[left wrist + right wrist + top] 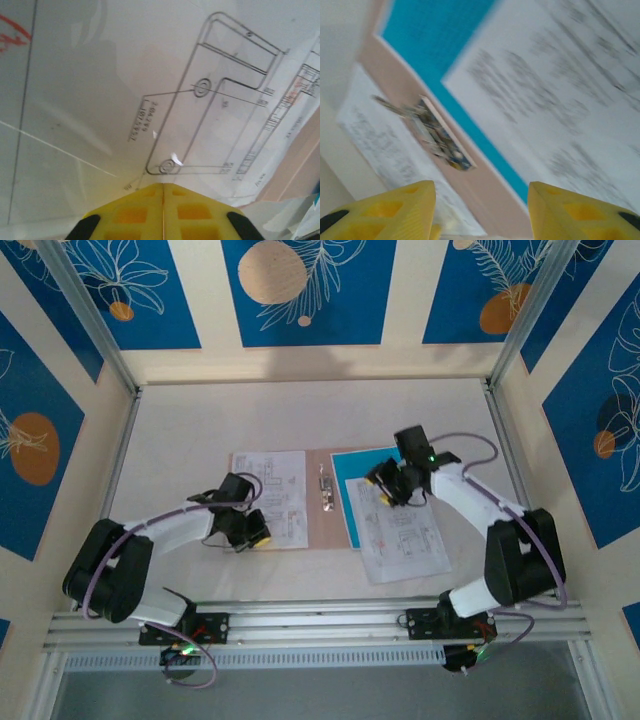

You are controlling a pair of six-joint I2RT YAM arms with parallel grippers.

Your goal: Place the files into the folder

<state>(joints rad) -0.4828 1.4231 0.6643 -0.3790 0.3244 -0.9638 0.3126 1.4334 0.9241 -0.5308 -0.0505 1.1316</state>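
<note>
i see the folder (322, 525) lying open in the middle of the counter (180, 440). my left claw (256, 536), pressed together, sits over the printed sheet (275, 475) on the 9 o'clock leaf. my right claw (385, 490), spread, hangs over the cyan sheet (355, 468) and the second printed sheet (405, 540), which overhangs the folder toward 5 o'clock.

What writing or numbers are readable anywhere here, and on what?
Left white sheet: two rows of small digits beside the line drawing, too blurred to read surely.
Red marks on the white paper: cut off, unreadable.
Right white sheet: print smeared, unreadable.
Folder and blue sheet: no text.
</note>
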